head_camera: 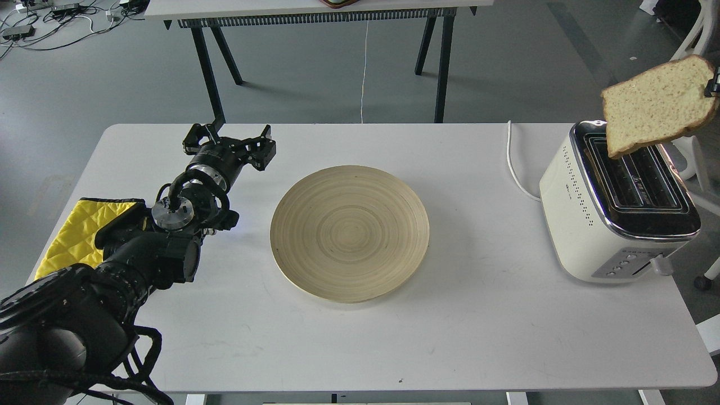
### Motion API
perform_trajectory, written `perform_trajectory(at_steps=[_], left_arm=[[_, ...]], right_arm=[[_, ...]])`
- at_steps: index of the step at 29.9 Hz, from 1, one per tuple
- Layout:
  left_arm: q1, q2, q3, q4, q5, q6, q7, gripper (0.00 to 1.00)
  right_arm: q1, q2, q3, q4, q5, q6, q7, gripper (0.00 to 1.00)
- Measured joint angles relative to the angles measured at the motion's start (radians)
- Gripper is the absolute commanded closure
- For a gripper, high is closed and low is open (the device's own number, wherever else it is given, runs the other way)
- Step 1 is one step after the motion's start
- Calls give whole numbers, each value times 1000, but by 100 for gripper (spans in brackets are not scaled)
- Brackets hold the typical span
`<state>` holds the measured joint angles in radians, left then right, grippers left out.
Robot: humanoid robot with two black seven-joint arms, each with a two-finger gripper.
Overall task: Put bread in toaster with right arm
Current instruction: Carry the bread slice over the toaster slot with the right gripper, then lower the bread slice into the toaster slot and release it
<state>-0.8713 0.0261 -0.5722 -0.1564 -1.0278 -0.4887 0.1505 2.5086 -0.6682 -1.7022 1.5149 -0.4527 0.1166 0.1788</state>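
Bread (658,104) is hanging tilted over the toaster (619,208), pinched by the right gripper (713,84) at the edge. Next, it needs lining up with a slot. Left gripper (229,143) is sitting open.

Toaster (613,208) slots open — bread (655,107) hangs above.

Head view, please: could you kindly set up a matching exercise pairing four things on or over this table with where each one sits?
Things:
1. bread
2. wooden plate
3. yellow cloth
4. toaster

Places:
A. middle of the table
B. right end of the table
C. in the air, lower corner over the toaster's slots
D. left edge of the table, partly under the left arm

Pairs: 1-C, 2-A, 3-D, 4-B
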Motion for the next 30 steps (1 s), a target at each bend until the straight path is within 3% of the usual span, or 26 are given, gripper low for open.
perform_trajectory(at_steps=[30], left_arm=[[0,0,0,0,0,0,0,0]], right_arm=[[-76,7,16,13,-56,6,0,97]])
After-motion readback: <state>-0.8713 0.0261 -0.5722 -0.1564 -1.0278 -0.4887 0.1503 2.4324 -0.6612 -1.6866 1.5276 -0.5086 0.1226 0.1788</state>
